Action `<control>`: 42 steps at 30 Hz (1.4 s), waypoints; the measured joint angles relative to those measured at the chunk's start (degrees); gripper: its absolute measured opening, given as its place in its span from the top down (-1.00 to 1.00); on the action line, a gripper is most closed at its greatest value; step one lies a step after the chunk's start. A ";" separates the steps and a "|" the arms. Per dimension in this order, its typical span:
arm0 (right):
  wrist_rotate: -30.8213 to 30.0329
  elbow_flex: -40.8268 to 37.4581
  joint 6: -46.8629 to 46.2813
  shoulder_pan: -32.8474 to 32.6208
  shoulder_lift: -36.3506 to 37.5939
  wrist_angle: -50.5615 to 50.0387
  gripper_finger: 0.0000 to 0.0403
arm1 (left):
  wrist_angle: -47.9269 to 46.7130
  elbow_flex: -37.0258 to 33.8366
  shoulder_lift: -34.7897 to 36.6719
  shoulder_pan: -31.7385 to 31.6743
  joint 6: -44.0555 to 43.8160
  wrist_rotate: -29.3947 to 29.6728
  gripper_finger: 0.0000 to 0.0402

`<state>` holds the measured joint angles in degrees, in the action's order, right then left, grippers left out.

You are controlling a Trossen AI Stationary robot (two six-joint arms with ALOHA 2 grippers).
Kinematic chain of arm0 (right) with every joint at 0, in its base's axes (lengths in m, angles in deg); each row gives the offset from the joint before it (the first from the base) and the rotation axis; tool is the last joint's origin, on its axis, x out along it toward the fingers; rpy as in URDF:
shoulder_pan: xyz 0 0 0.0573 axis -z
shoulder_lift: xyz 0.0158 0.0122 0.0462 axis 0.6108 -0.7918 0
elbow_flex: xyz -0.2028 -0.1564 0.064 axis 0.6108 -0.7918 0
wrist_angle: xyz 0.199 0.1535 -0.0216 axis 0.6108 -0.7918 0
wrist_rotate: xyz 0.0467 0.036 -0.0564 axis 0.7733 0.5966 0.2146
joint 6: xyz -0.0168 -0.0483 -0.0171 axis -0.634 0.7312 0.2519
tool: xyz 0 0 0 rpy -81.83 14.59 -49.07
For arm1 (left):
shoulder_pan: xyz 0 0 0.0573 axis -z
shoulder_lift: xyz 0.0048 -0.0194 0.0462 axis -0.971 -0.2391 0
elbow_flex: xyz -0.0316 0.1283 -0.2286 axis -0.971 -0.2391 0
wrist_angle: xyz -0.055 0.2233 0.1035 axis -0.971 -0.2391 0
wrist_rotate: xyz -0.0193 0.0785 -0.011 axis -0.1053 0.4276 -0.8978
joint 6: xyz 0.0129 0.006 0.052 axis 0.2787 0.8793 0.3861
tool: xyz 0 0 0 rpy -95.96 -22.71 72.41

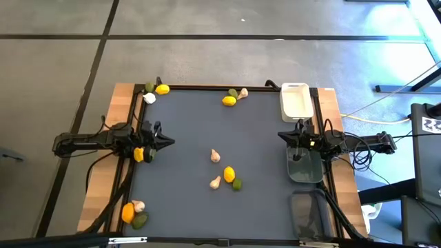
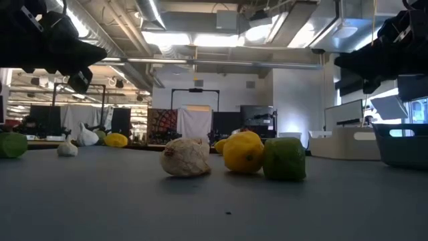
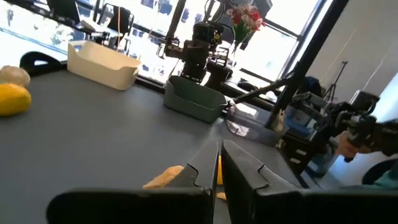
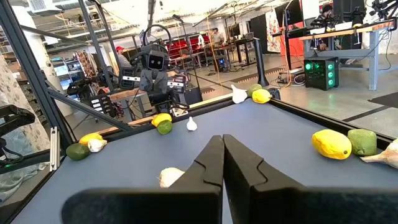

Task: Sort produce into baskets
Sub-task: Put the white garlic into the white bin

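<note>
Produce lies scattered on the dark mat: a garlic bulb (image 1: pixel 215 156), a lemon (image 1: pixel 229 174), a second garlic bulb (image 1: pixel 215 182) and a lime (image 1: pixel 237 184) at the centre. More pieces lie at the far edge (image 1: pixel 229 101), the far left corner (image 1: pixel 162 89) and the near left (image 1: pixel 128 212). The white basket (image 1: pixel 295 100), grey-green basket (image 1: pixel 305 167) and translucent grey basket (image 1: pixel 310 213) stand along the right side. My left gripper (image 1: pixel 167 142) is shut and empty at the mat's left. My right gripper (image 1: pixel 282 136) is shut and empty, beside the grey-green basket's far end.
A lemon (image 1: pixel 138 154) and a lime (image 1: pixel 148 153) lie under my left arm. A black rim (image 1: pixel 124 93) frames the mat. In the low view the central garlic (image 2: pixel 185 157), lemon (image 2: pixel 243 152) and lime (image 2: pixel 284 158) sit close together.
</note>
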<state>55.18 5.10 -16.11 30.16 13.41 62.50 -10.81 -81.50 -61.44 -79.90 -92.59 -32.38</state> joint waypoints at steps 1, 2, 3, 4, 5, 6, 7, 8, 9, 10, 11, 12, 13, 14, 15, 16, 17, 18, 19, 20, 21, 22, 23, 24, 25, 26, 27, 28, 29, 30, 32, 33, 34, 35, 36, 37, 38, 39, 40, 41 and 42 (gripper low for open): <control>0.00 0.02 -0.01 0.01 0.01 0.03 0.98 | 0.02 -0.01 -0.01 0.01 0.68 0.00 0.91; 0.00 0.00 0.00 0.00 0.02 0.19 0.98 | 0.00 -0.01 -0.01 0.00 1.05 0.00 0.91; -0.02 0.01 0.00 0.00 0.01 0.41 0.98 | 0.00 0.00 -0.01 -0.01 1.56 0.17 0.91; -0.12 0.00 -0.02 0.00 0.02 0.59 0.98 | -0.01 -0.02 -0.01 -0.01 2.62 1.17 0.91; -0.32 0.00 0.00 0.00 0.02 0.85 0.98 | -0.13 -0.05 -0.01 -0.02 3.49 2.53 0.91; -0.52 0.01 -0.01 0.00 0.00 1.22 0.98 | -0.25 -0.08 -0.01 -0.03 3.97 3.51 0.91; -0.52 0.00 0.00 0.00 0.00 1.97 0.98 | -0.27 -0.08 -0.01 -0.06 4.14 3.79 0.91; -0.52 0.00 -0.01 0.00 0.03 2.19 0.98 | -0.26 -0.08 -0.01 -0.06 4.19 3.88 0.91; -0.50 0.00 0.00 0.01 0.04 1.92 0.98 | -0.20 -0.08 -0.01 -0.06 4.48 3.96 0.91; -0.34 0.00 0.00 0.02 0.04 0.99 0.98 | 0.08 -0.08 -0.01 -0.03 5.41 4.33 0.91; 0.15 0.00 -0.02 0.00 -0.02 0.57 0.98 | 0.43 -0.08 -0.03 -0.05 5.81 4.67 0.91; 0.94 0.00 -0.04 0.01 0.00 0.40 0.98 | 0.49 -0.08 -0.03 -0.06 5.89 4.87 0.91; 1.63 0.01 -0.04 0.00 -0.02 0.24 0.98 | 0.39 -0.08 -0.03 -0.06 5.68 4.89 0.91; 2.48 0.01 -0.11 0.01 -0.17 0.26 0.98 | 0.35 -0.08 -0.03 -0.03 5.45 4.91 0.91; 3.27 0.01 -0.29 0.01 -0.33 0.20 0.98 | 0.41 -0.08 -0.03 0.01 5.40 4.90 0.91; 4.01 0.02 -0.45 0.00 -0.37 0.11 0.98 | 0.43 -0.08 -0.03 0.01 5.41 4.90 0.91; 4.49 0.00 -0.53 0.00 -0.37 0.06 0.98 | 0.42 -0.08 -0.03 0.01 5.48 4.90 0.91; 4.79 0.02 -0.54 0.00 -0.35 0.04 0.98 | 0.42 -0.08 -0.03 0.01 5.58 4.92 0.91; 5.18 0.00 -0.46 0.00 -0.35 -0.02 0.98 | 0.44 -0.08 -0.03 0.01 5.69 4.92 0.91; 5.37 0.01 -0.28 0.00 -0.35 -0.04 0.98 | 0.44 -0.08 -0.03 0.01 5.69 4.92 0.91; 5.46 0.01 -0.24 0.00 -0.35 -0.05 0.98 | 0.44 -0.08 -0.03 0.01 5.65 4.94 0.91; 5.46 0.00 -0.10 0.02 -0.35 -0.05 0.98 | 0.44 -0.08 -0.03 0.01 5.61 4.94 0.91; 5.46 0.02 0.13 0.00 -0.35 -0.05 0.98 | 0.45 -0.08 -0.03 0.01 5.61 4.94 0.91; 5.46 0.02 0.55 0.00 -0.35 -0.05 0.98 | 0.46 -0.08 -0.03 0.01 5.65 4.94 0.91; 5.46 0.01 0.94 0.00 -0.35 -0.05 0.98 | 0.54 -0.08 -0.03 0.01 5.71 4.94 0.91; 5.46 0.02 1.04 0.00 -0.35 -0.07 0.98 | 0.74 -0.08 -0.03 0.01 5.71 4.94 0.91; 5.47 0.01 1.05 0.00 -0.35 -0.07 0.98 | 1.04 -0.08 -0.03 0.01 5.71 4.94 0.91; 5.46 0.02 1.13 0.01 -0.35 -0.07 0.98 | 1.39 -0.06 -0.03 0.01 5.71 4.92 0.91; 5.46 0.02 1.25 0.00 -0.35 -0.07 0.98 | 1.60 -0.05 -0.03 0.01 5.70 4.94 0.91; 5.40 0.02 1.27 0.00 -0.35 -0.07 0.98 | 1.75 -0.05 -0.03 0.01 5.44 4.94 0.91; 4.92 0.02 1.27 0.00 -0.35 -0.05 0.98 | 2.18 -0.05 -0.03 0.01 3.61 4.92 0.91; 4.91 0.02 1.27 0.00 -0.35 -0.02 0.98 | 2.57 -0.05 -0.03 0.01 2.74 4.94 0.91; 4.92 0.01 1.26 0.01 -0.35 -0.02 0.98 | 3.04 -0.05 -0.03 0.01 2.34 4.93 0.91; 4.95 0.01 1.27 0.00 -0.35 -0.02 0.98 | 3.27 -0.05 -0.03 0.01 1.92 4.94 0.91; 5.01 0.01 1.25 0.00 -0.35 -0.02 0.98 | 3.28 -0.03 -0.03 0.01 1.18 4.92 0.91; 5.03 0.02 1.25 0.02 -0.35 -0.02 0.98 | 3.15 -0.03 -0.03 0.01 0.82 4.97 0.91; 5.02 0.00 1.25 0.00 -0.36 -0.02 0.98 | 3.03 -0.03 -0.03 0.01 0.82 5.22 0.91; 4.96 0.02 1.25 0.00 -0.37 -0.02 0.98 | 3.02 -0.03 -0.03 0.01 0.94 5.73 0.91; 4.84 0.01 1.25 0.00 -0.37 -0.02 0.98 | 3.02 -0.03 -0.03 0.01 0.91 6.21 0.91; 4.58 0.01 1.26 0.01 -0.37 -0.02 0.98 | 3.04 -0.03 -0.03 0.01 0.76 6.41 0.91; 4.55 0.00 1.27 0.00 -0.37 -0.01 0.98 | 3.04 -0.03 -0.03 0.01 0.69 6.46 0.91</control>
<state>59.72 5.10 -14.84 30.16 13.03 62.49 -7.77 -81.54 -61.47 -79.89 -91.90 -25.92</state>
